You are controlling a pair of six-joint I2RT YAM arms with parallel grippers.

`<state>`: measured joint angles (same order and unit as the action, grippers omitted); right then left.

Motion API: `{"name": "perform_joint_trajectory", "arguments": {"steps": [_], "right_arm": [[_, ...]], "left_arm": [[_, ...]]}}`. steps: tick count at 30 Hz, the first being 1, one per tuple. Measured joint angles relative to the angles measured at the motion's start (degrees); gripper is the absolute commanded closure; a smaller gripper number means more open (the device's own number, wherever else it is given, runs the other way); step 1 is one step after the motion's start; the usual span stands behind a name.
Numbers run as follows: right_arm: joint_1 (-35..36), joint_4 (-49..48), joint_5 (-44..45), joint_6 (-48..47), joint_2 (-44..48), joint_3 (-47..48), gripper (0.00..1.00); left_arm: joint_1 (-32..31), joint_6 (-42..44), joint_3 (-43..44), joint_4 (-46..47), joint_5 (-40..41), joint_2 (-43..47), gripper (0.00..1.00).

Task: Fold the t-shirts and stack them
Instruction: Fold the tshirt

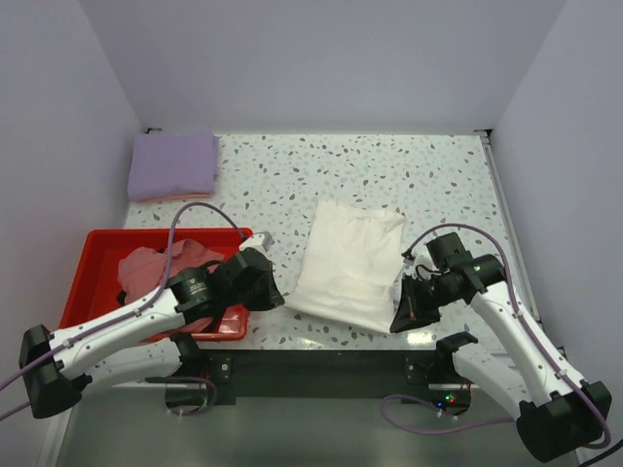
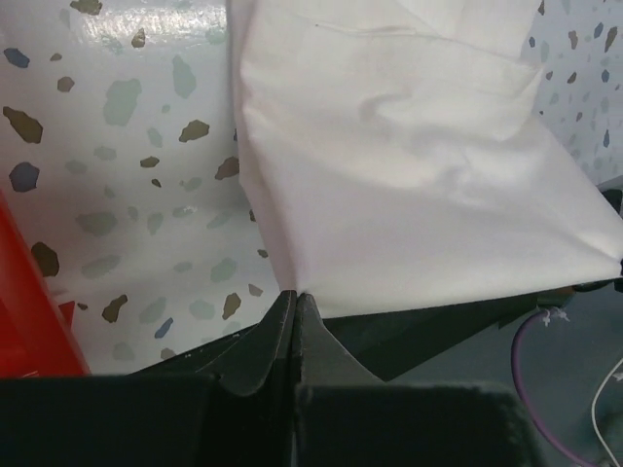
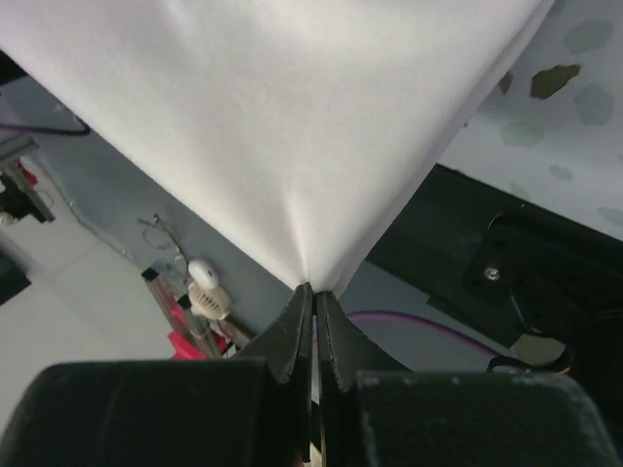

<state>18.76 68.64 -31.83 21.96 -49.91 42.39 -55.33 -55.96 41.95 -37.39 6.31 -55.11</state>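
A cream-white t-shirt [image 1: 348, 261] lies folded lengthwise in the middle of the table, its print hidden. My left gripper [image 1: 276, 297] is shut on its near left corner; the left wrist view shows the cloth [image 2: 409, 195] pinched at the fingertips [image 2: 295, 295]. My right gripper [image 1: 400, 321] is shut on the near right corner, and the cloth [image 3: 292, 117] runs from the closed tips [image 3: 312, 289] back across the table top. A folded lavender t-shirt [image 1: 174, 163] lies at the back left, on something pink. A pink t-shirt [image 1: 156, 268] sits crumpled in the red tray.
The red tray [image 1: 95, 248] stands at the near left beside my left arm. The table's front edge and the black mounting rail [image 1: 321, 365] run just below both grippers. White walls close in the left, back and right sides.
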Motion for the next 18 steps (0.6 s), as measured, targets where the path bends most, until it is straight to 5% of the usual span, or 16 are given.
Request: {"name": "perform_joint_trajectory", "arguments": {"steps": [10,18], "right_arm": [[0.0,5.22,-11.78,-4.92,1.25,7.17,1.0],[0.0,5.57,-12.87,-4.68,-0.5,11.87,1.0]], "left_arm": [[-0.57,-0.55,8.04,-10.32,4.13,9.16,1.0],[-0.61,0.26,13.6,-12.9,10.36,6.58,1.0]]}}
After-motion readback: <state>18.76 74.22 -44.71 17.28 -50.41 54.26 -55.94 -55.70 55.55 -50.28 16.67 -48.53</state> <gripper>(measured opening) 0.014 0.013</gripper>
